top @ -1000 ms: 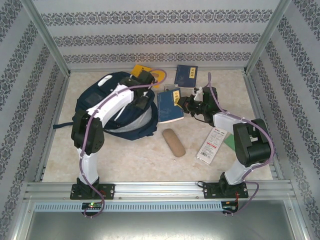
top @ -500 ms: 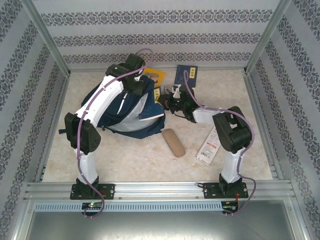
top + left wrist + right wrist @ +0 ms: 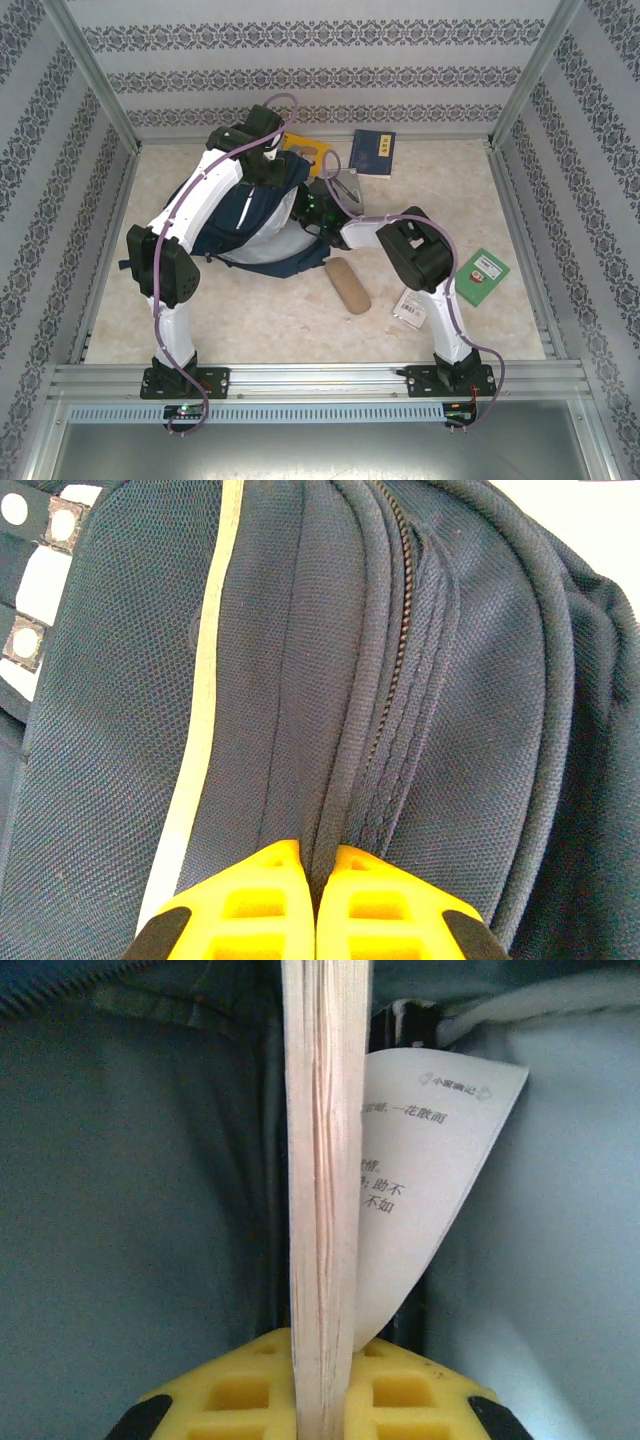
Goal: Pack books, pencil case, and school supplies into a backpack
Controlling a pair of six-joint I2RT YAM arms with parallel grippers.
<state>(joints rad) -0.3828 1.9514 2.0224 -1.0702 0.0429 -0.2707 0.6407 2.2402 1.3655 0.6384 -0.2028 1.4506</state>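
Left jaws: pinching backpack (image 3: 480, 680) fabric beside zipper (image 3: 396, 650).
Right jaws: clamped on book (image 3: 322, 1160), inside backpack.
Pencil case (image 3: 347, 284): on surface (image 3: 260, 315).

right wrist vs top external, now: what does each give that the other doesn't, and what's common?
Right wrist: page edges of the held book, clamped in the right pincer, one printed page curling loose. Top external: pencil case, white packet, green item, navy book and yellow book on the table. Both: the backpack.
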